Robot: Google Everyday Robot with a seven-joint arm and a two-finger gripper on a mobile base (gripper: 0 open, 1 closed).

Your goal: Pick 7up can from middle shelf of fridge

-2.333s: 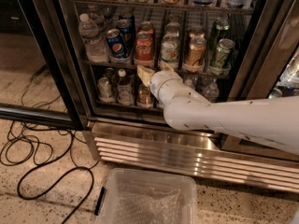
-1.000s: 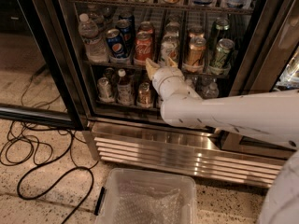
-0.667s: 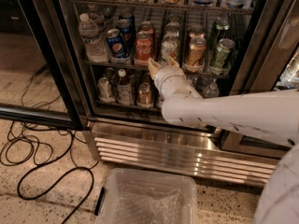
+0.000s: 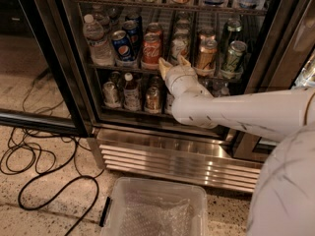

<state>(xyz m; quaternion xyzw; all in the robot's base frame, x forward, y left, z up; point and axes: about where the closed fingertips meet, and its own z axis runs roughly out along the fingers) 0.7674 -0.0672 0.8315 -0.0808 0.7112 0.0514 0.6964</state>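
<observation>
The fridge (image 4: 54, 82) stands with its door open. On its middle shelf (image 4: 106, 67) is a row of cans. The 7up can (image 4: 178, 47), pale silver with green print, stands between a red cola can (image 4: 151, 48) and a gold-tan can (image 4: 205, 55). My gripper (image 4: 173, 63) is at the shelf's front edge, right below and in front of the 7up can. Its two tan fingertips (image 4: 163, 66) are spread open on either side of the can's base, and I cannot tell whether they touch it. My white arm reaches in from the right.
A water bottle (image 4: 96, 38) and a Pepsi can (image 4: 122, 45) stand at the shelf's left, a dark green can (image 4: 233, 56) at its right. Small bottles (image 4: 130, 90) and cans fill the rack below. A clear plastic bin (image 4: 157, 210) and black cables (image 4: 34, 166) lie on the floor.
My gripper has moved right along the front edge of the middle shelf, until its fingers sit at the 7up can's base.
</observation>
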